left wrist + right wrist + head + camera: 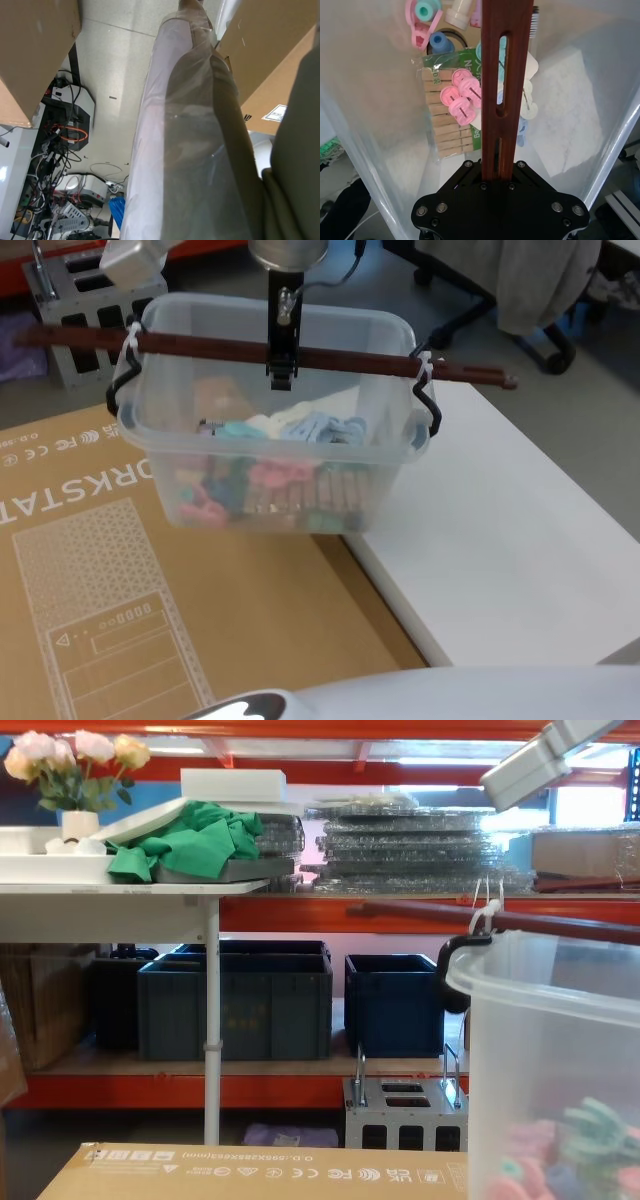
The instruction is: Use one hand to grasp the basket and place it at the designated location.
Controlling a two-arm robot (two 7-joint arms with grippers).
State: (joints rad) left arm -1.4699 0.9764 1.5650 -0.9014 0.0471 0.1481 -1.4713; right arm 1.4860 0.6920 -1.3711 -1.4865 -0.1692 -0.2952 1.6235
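Right pincer (283, 365): descends from above and is closed on the middle of a brown wooden bar (350, 358). The right wrist view confirms both jaws clamped against the bar's sides just below a slot.

Bar: lies across the mouth of the basket (165, 465), overhanging both ends. White ties (425, 365) lash it to the black handle (432, 405) loops at each end. The pincer therefore carries the load through the bar, not the rim.

Basket: upright and level, over the boundary between the cardboard box (100, 570) and the white table (520, 540). Whether its base rests or hangs clear cannot be determined.

Contents: a pack of wooden pegs (447, 125), pink clips (462, 97) and other small plastic items, covering the bottom only.

Handling assessment: the load is judged light. The walls are thin and likely to flex, and the plastic is smooth, so the rim is a poor hold. The bar's centre is the correct grasp, since it balances both ends. Off-centre gripping would tip the tub, and quick motion would set it swinging about the bar and shift the loose contents.

Left arm: idle, low beside cardboard boxes.
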